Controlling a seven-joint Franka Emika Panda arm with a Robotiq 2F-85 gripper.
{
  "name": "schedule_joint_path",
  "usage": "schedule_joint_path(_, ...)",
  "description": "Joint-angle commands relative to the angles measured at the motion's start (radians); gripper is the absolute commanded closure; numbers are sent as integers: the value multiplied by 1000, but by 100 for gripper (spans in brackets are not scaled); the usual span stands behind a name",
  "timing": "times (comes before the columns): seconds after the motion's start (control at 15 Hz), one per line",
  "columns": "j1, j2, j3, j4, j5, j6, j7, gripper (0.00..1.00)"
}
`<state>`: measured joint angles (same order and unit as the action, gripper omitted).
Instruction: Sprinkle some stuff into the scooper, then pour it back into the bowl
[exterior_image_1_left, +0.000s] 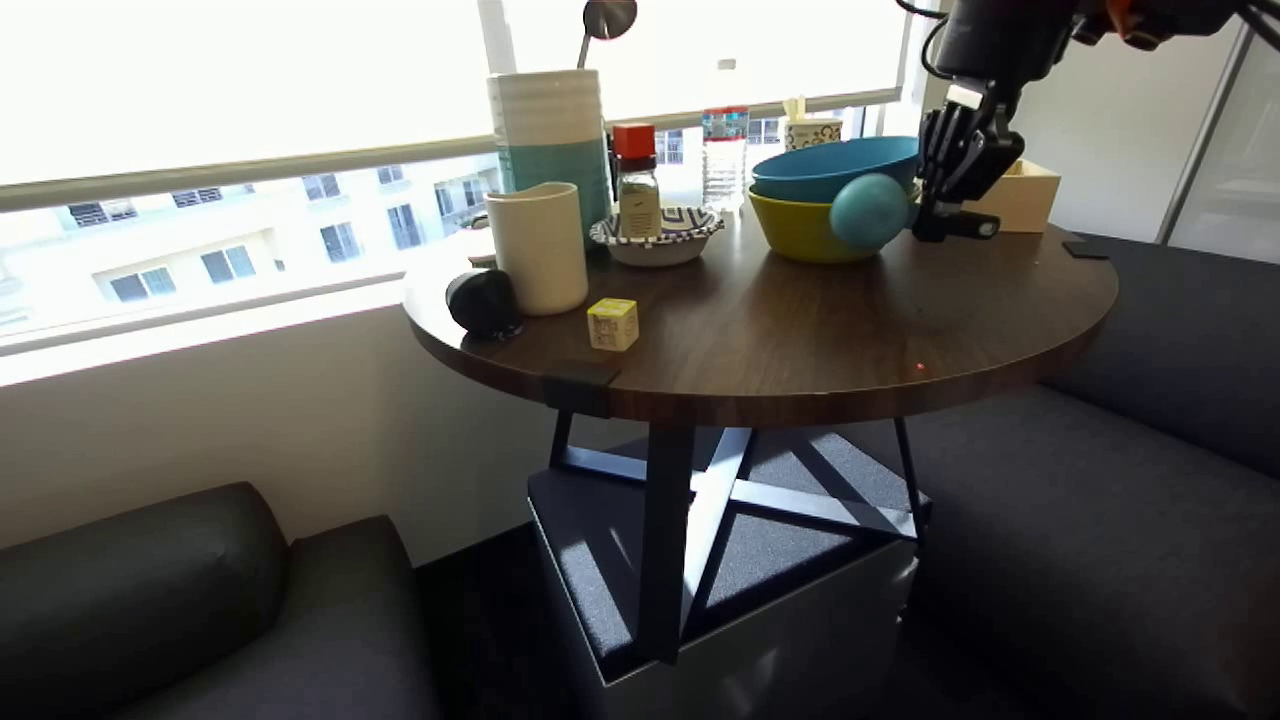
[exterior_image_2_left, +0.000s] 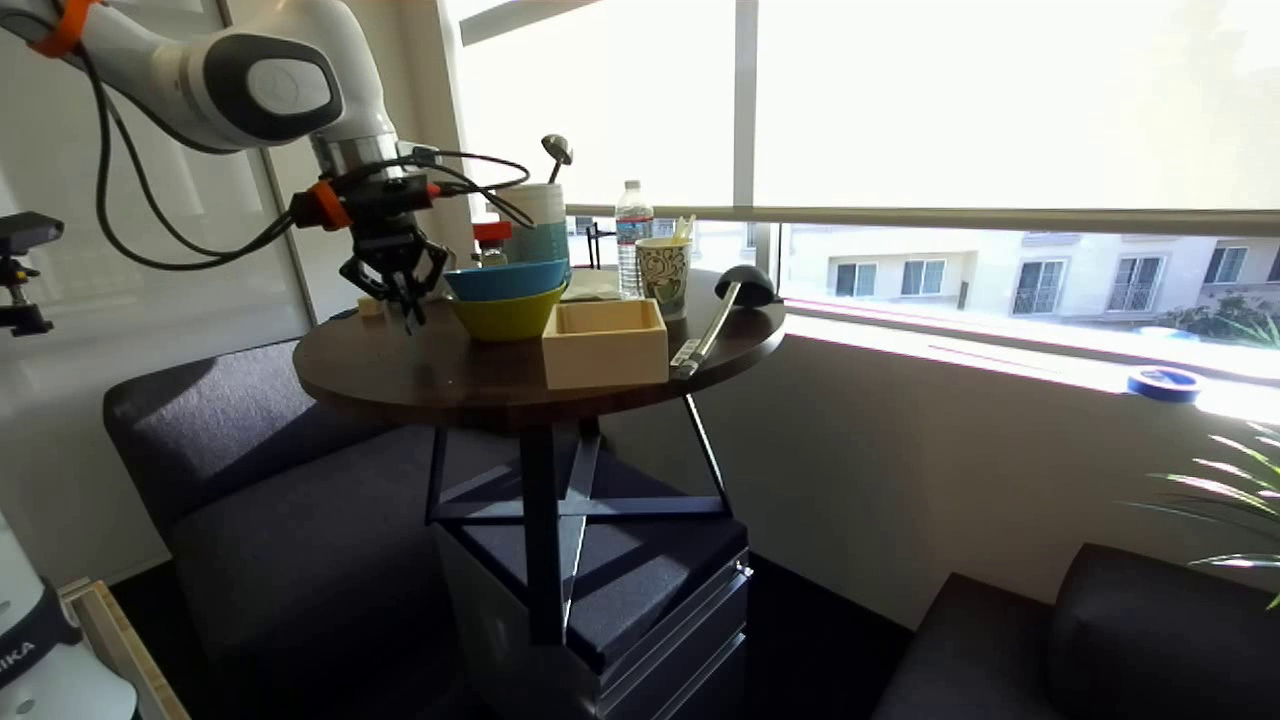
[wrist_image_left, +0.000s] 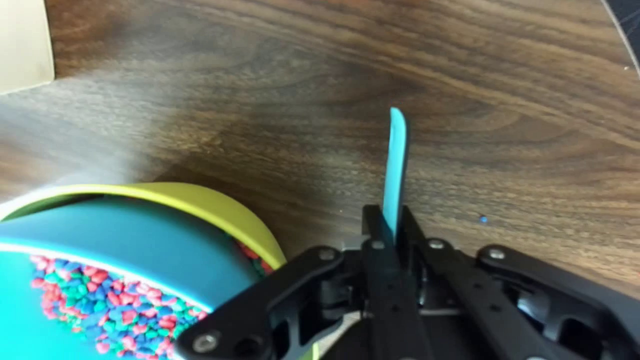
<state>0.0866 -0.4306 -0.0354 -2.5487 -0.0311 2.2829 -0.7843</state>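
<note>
1. scooper (exterior_image_1_left: 868, 212): teal-blue, smooth, matt. small round head, domed like a ball in an exterior view, on a short handle. the wrist view shows the handle end: a narrow, faintly curved strip, rounded at the tip. held over the counter (exterior_image_1_left: 780, 330), its head in front of the bowl (exterior_image_1_left: 800, 178) in that exterior view; whether they touch cannot be told.
2. hand (wrist_image_left: 391, 220): black, jointed, studded with bright screw heads. fingers closed on the scooper's handle, pinching it from both sides; the end juts beyond their tips.
3. bowl: large, wide, smooth-walled, blue, with a flaring rim. tilted, nested inside a yellow bowl (exterior_image_1_left: 790, 228) of like finish.
4. granules (wrist_image_left: 125, 310): pebble-like, irregular, in red, blue and green; heaped in the bowl, with a few more showing in the yellow bowl beneath it.
5. counter: round top, dark brown wood, streaked grain; a blue speck (wrist_image_left: 483, 219) on it.
6. box (exterior_image_2_left: 607, 358): pale, square-cornered, open-topped, wood-like; near the yellow bowl.
7. ladle (exterior_image_2_left: 750, 284): dark rounded head, long slender shiny handle; lying near the box.
8. bottle (exterior_image_2_left: 632, 240): clear, ridged plastic, upright, red-and-blue band. near it, a scroll-printed cup (exterior_image_2_left: 662, 275), pale sticks (exterior_image_2_left: 684, 229) standing in it.
9. tall vessel (exterior_image_1_left: 545, 110): ribbed, cream above, teal below.
10. cream cup (exterior_image_1_left: 538, 250): smooth, wavy-rimmed. near it, a cube (exterior_image_1_left: 613, 326), yellow-topped, with printed sides.
11. patterned dish (exterior_image_1_left: 658, 254): shallow, scalloped edge, dark-and-white zigzags.
12. red-capped jar (exterior_image_1_left: 640, 185): clear-walled, upright.
</note>
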Motion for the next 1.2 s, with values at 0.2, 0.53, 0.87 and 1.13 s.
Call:
schedule_joint_path(0.2, 33, -69, 16, 65, -48, -105, 10, 98)
schedule_joint_path(0.53, 26, -23, 8, 196, -56, -198, 17, 98)
schedule_joint_path(0.87, 21, 61, -15, 323, -28, -227, 27, 98)
schedule_joint_path(1.13, 11, 145, -36, 409, 12, -244, 69, 98)
